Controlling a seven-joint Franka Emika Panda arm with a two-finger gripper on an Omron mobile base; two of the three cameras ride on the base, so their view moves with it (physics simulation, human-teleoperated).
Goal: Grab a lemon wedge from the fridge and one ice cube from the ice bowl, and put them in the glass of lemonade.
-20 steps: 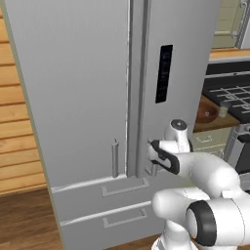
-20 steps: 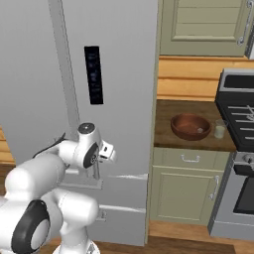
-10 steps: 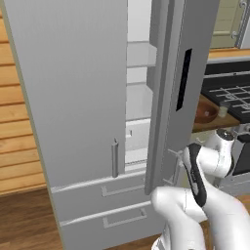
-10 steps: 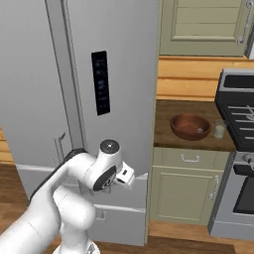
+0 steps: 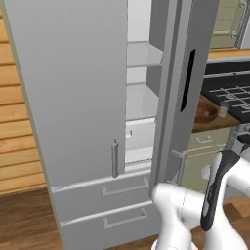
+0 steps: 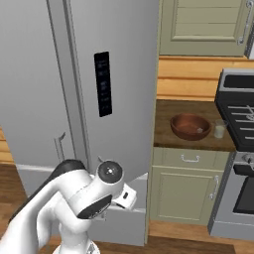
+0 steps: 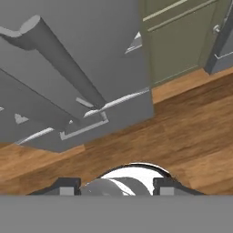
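The tall grey double-door fridge (image 5: 88,112) stands with its right door ajar in the left base view, showing white shelves; any lemon wedge there is too small to make out. The right base view adds the reddish-brown wooden bowl (image 6: 190,126) beside the small clear tumbler (image 6: 218,129) on the counter. In the hand view, the 2-finger gripper (image 7: 116,187) is parted, holding nothing.

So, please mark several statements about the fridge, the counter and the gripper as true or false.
1. The right door of the fridge is open. True.
2. The bowl stands on a fridge shelf. False: it stands on the counter beside the fridge.
3. The glass stands next to the bowl, on its stove side. True.
4. The gripper holds the lemon wedge. False: its fingers are apart with nothing between them.
5. Both lower fridge drawers are pulled out. False: they are shut.
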